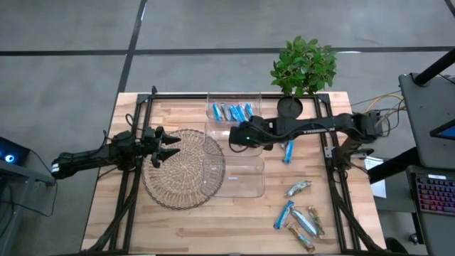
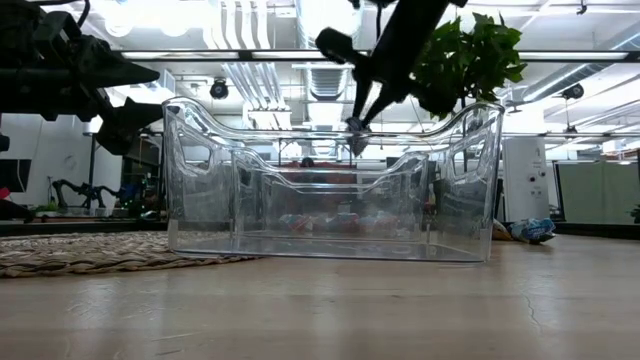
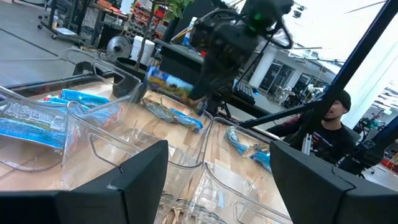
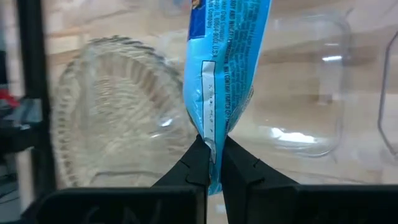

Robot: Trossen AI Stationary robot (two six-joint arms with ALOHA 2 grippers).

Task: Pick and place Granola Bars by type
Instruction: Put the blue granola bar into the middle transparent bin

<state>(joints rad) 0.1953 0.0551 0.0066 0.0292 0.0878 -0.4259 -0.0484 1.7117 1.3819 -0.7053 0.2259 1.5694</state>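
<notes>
Above the clear plastic rectangular bins at the middle of the wooden table, the right end effector is clamped on a bright blue wrapped granola bar. More blue bars lie in the far bin, others loose near the table's right front. The left end effector hovers open over the round woven mat.

Dark jointed arms — black fingers

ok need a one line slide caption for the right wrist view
Right gripper pinching a blue granola bar above the clear bins and woven mat.
</notes>
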